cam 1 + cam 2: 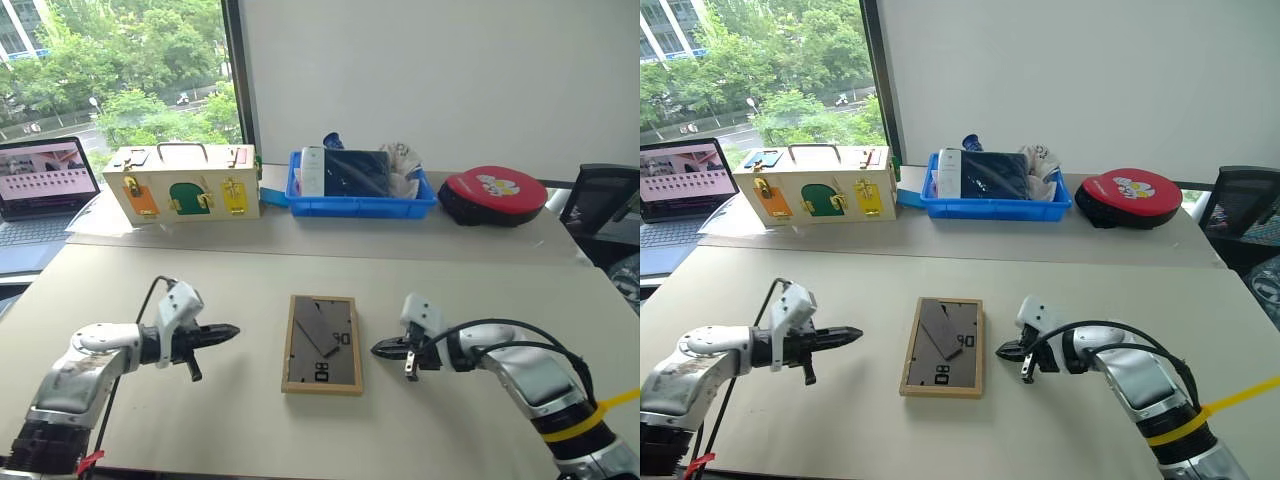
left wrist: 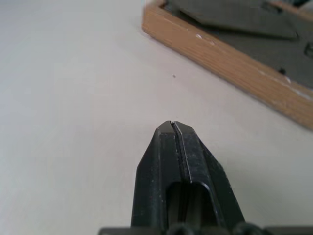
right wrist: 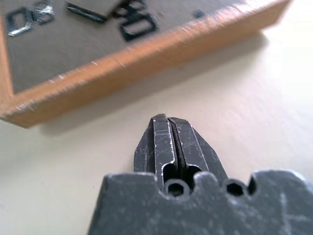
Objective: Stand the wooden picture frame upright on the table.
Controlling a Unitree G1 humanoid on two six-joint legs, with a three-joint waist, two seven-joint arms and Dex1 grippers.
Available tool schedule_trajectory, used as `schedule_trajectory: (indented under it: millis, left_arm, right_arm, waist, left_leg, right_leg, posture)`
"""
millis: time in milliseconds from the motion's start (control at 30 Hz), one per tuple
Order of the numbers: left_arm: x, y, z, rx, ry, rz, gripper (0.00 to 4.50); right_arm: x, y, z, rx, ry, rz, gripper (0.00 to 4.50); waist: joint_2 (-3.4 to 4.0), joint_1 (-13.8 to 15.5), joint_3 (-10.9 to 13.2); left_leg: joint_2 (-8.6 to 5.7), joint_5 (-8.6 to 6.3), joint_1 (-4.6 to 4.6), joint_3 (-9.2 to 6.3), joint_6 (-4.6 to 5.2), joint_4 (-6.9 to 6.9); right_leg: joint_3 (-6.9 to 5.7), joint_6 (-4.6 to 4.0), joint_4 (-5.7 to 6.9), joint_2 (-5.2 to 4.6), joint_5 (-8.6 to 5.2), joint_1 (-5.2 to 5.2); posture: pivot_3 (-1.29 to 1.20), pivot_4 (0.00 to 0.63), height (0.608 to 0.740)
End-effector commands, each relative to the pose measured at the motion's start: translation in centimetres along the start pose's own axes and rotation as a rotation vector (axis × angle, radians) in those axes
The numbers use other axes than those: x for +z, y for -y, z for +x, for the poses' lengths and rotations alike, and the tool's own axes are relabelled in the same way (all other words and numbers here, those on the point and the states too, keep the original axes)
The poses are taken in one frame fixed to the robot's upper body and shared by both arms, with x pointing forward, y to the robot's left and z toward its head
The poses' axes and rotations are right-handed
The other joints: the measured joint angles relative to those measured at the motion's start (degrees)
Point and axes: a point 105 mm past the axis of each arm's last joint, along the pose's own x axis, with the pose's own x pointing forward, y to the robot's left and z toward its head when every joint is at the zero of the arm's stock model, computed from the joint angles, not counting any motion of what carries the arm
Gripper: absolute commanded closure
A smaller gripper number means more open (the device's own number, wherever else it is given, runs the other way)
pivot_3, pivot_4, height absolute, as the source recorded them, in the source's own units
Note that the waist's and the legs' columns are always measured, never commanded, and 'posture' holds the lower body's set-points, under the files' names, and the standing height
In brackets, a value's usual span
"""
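**Frame lies flat on the table**

The frame (image 1: 322, 344) lies face down on the big beige table (image 1: 200, 290), between my two grippers. My left gripper (image 1: 232, 330) and right gripper (image 1: 377, 349) are both pinched together and hold nothing. At the back stand a box (image 1: 183, 183), a blue bin (image 1: 360, 186) and a laptop (image 1: 42, 185) by the window (image 1: 120, 70).

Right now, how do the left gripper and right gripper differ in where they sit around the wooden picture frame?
The left gripper sits clearly apart from the wooden picture frame on its left; the right gripper sits much closer on its right. Both are shut, empty, and point inward at the frame lying back-up.
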Motion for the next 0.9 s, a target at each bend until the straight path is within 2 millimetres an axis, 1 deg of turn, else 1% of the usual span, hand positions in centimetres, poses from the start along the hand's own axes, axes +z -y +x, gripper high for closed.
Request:
schedule_trajectory:
  millis: [33,100,133,167,200,233,267,300,333,367,467,533,567,667,800,900]
  left_arm:
    - [0.7,2.0,-1.9,-0.06,0.011,-0.203,4.5]
    - [0.2,3.2,-2.3,-0.11,-0.027,-0.287,4.5]
    - [0.4,3.7,-2.4,-0.136,-0.021,-0.323,4.5]
    - [0.7,4.5,-2.5,-0.199,-0.011,-0.36,4.09]
    - [0.7,5.1,-2.6,-0.238,-0.019,-0.388,3.91]
    - [0.6,5.5,-2.6,-0.262,-0.026,-0.409,3.55]
    - [0.3,5.9,-2.5,-0.272,-0.048,-0.42,3.35]
    - [-0.1,5.9,-2.2,-0.262,-0.068,-0.425,2.84]
    - [-0.6,5.7,-1.8,-0.245,-0.088,-0.436,2.56]
    - [-0.8,5.7,-1.4,-0.238,-0.089,-0.457,2.18]
    - [-1.3,6.6,-0.1,-0.271,-0.108,-0.498,1.23]
    - [-1.1,6.7,0.7,-0.284,-0.098,-0.531,0.54]
    - [-1.0,6.7,1.1,-0.289,-0.091,-0.55,0.08]
    - [-0.7,7.1,2.2,-0.311,-0.084,-0.587,0.08]
    - [-1.4,7.5,3.8,-0.31,-0.132,-0.613,0.08]
    - [-3.6,6.9,4.7,-0.189,-0.256,-0.573,0.08]
  right_arm:
    - [3.1,0.1,-2.4,0.033,0.131,-0.072,4.49]
    - [3.9,0.1,-2.9,0.05,0.168,-0.099,4.49]
    - [4.2,-0.1,-3.0,0.062,0.182,-0.099,4.49]
    - [4.5,-0.3,-3.1,0.077,0.2,-0.092,4.5]
    - [4.9,-0.5,-3.2,0.09,0.22,-0.085,4.5]
    - [5.2,-0.6,-3.2,0.099,0.234,-0.08,4.5]
    - [5.5,-0.8,-3.3,0.112,0.248,-0.072,4.5]
    - [5.7,-1.0,-3.4,0.123,0.257,-0.065,4.5]
    - [5.9,-1.1,-3.4,0.13,0.266,-0.065,4.5]
    - [6.0,-1.2,-3.4,0.132,0.271,-0.068,4.5]
    - [5.6,-1.2,-3.3,0.122,0.258,-0.077,4.5]
    - [5.0,-1.1,-3.3,0.107,0.237,-0.086,4.5]
    - [4.8,-0.9,-3.2,0.093,0.232,-0.091,4.5]
    - [3.8,-1.0,-3.1,0.085,0.2,-0.095,4.5]
    - [2.9,-1.2,-2.7,0.076,0.183,-0.093,4.5]
    - [2.5,-1.2,-2.5,0.065,0.173,-0.093,4.5]
  waist:
    - [-0.11,-0.3,0.1]
    - [-0.11,-0.9,0.1]
    - [-0.11,-0.9,0.1]
    - [-0.13,-0.9,0.1]
    - [-0.13,-0.8,0.1]
    - [-0.14,-0.7,0.1]
    - [-0.14,-0.6,0.1]
    - [-0.14,-0.6,0.1]
    - [-0.14,-0.5,0.1]
    - [-0.14,-0.5,0.1]
    - [-0.15,-0.2,0.1]
    - [-0.17,0.0,0.1]
    - [-0.17,0.0,0.1]
    - [-0.17,-0.1,0.1]
    - [-0.17,-0.3,0.1]
    - [-0.17,-0.4,0.1]
  left_leg:
    - [0.01,0.0,0.0,-0.04,0.0,-0.01]
    - [0.01,-0.03,0.0,-0.03,-0.03,-0.05]
    - [0.0,-0.06,0.01,-0.03,-0.05,-0.06]
    - [0.0,-0.06,0.02,-0.04,-0.05,-0.07]
    - [0.01,-0.06,0.02,-0.06,-0.05,-0.08]
    - [0.01,-0.06,0.01,-0.07,-0.05,-0.07]
    - [0.01,-0.06,0.01,-0.07,-0.05,-0.07]
    - [0.0,-0.06,0.01,-0.06,-0.06,-0.07]
    - [-0.01,-0.06,0.01,-0.07,-0.06,-0.07]
    - [-0.01,-0.06,0.01,-0.06,-0.06,-0.07]
    - [-0.03,-0.06,0.01,-0.06,-0.06,-0.07]
    - [-0.03,-0.06,-0.01,-0.06,-0.06,-0.05]
    - [-0.03,-0.06,-0.01,-0.06,-0.06,-0.05]
    - [-0.04,-0.06,-0.01,-0.07,-0.06,-0.05]
    - [-0.04,-0.06,0.0,-0.07,-0.06,-0.04]
    - [-0.05,-0.06,0.0,-0.08,-0.06,-0.05]
  right_leg:
    - [-0.02,0.02,0.02,0.02,-0.01,0.0]
    - [0.01,-0.01,-0.01,0.01,0.0,0.0]
    - [0.02,-0.09,-0.01,0.0,0.04,0.01]
    - [0.0,-0.2,-0.01,0.01,0.08,0.0]
    - [-0.03,-0.22,0.01,0.01,0.08,-0.01]
    - [-0.03,-0.22,0.01,0.02,0.08,-0.03]
    - [-0.03,-0.21,0.01,0.01,0.08,-0.03]
    - [-0.03,-0.22,0.01,0.0,0.08,-0.01]
    - [-0.02,-0.22,0.0,0.0,0.08,-0.02]
    - [-0.02,-0.22,0.0,0.0,0.08,-0.02]
    - [-0.02,-0.29,-0.02,-0.01,0.12,0.0]
    - [-0.02,-0.3,-0.04,-0.01,0.13,0.0]
    - [-0.02,-0.31,-0.05,-0.01,0.13,0.0]
    - [-0.02,-0.3,-0.04,-0.01,0.13,-0.01]
    - [-0.02,-0.31,-0.04,-0.01,0.13,0.01]
    - [-0.01,-0.31,-0.03,0.0,0.14,0.02]
  posture:
    - [0.0,0.15,0.726]
    - [0.0,0.15,0.726]
    - [0.0,0.15,0.726]
    - [0.0,0.15,0.726]
    - [0.0,0.15,0.726]
    - [0.0,0.15,0.726]
    - [0.0,0.15,0.726]
    - [0.0,0.15,0.726]
    - [0.0,0.15,0.726]
    - [0.0,0.15,0.726]
    - [0.0,0.15,0.726]
    - [0.0,0.15,0.726]
    - [0.0,0.15,0.726]
    - [0.0,0.15,0.726]
    - [0.0,0.15,0.726]
    - [0.0,0.15,0.726]
